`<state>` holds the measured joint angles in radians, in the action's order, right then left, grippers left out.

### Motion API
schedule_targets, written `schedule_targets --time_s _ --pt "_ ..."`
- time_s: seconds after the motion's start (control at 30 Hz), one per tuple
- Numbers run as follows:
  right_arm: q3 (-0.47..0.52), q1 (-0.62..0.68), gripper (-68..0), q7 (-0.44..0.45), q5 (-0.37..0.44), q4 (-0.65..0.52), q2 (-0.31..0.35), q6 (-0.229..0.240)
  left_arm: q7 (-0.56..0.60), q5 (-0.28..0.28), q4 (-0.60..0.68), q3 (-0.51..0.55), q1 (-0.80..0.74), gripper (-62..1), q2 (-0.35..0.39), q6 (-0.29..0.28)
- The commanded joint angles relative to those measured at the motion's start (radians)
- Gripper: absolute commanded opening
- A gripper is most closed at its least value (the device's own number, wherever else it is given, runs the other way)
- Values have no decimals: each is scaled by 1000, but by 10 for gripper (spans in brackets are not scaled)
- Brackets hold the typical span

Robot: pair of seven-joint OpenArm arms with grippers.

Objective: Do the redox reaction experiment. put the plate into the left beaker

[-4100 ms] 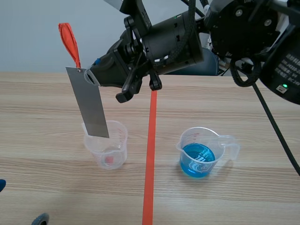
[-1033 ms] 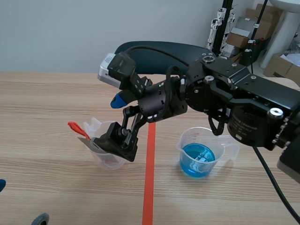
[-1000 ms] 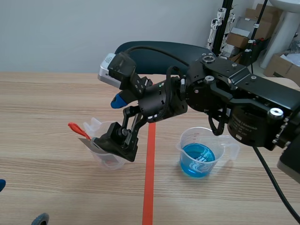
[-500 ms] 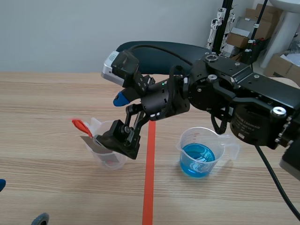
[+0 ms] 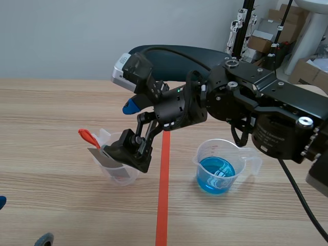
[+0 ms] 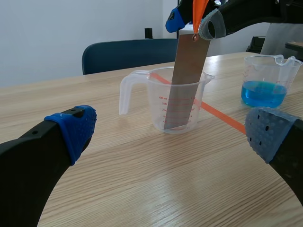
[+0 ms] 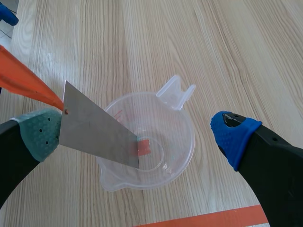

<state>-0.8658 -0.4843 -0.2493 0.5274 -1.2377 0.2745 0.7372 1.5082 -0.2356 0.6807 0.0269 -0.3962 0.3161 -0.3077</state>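
- Pale wood-grain table (image 5: 51, 102) ran away from the robot, with an orange-red tape line (image 5: 163, 195) down its middle.
- Nearest the robot, the left gripper (image 6: 173, 137) hung low over the table with its fingers spread wide and nothing between them. It pointed toward the left beaker from a short way off.
- Ahead of it stood the left beaker (image 5: 120, 171), clear plastic with red markings.
- The grey plate (image 5: 105, 156) stood inside the left beaker, its lower end on the bottom and its body leaning on the rim. An orange tag (image 5: 86, 137) was tied through a hole at its top.
- The right gripper (image 7: 137, 135) hung above that beaker, jaws wide apart. Its grey-green pad (image 7: 42, 132) was right at the plate's upper corner, while the blue-padded finger stood well clear, so nothing was clamped.
- Across the tape line stood the right beaker (image 5: 218, 169), holding blue liquid.
- Beyond the table were a dark blue chair (image 6: 128, 52) and a plain pale wall (image 5: 61, 36).
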Motion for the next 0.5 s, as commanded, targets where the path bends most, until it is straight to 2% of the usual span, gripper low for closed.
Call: schedule_targets --time_s 0.0,0.47 --pt "10 -28 4 22 14 -11 -1 8 43 6 14 3 0 14 0 0" --pt "10 -25 4 27 14 -11 0 8 43 6 14 3 0 14 0 0"
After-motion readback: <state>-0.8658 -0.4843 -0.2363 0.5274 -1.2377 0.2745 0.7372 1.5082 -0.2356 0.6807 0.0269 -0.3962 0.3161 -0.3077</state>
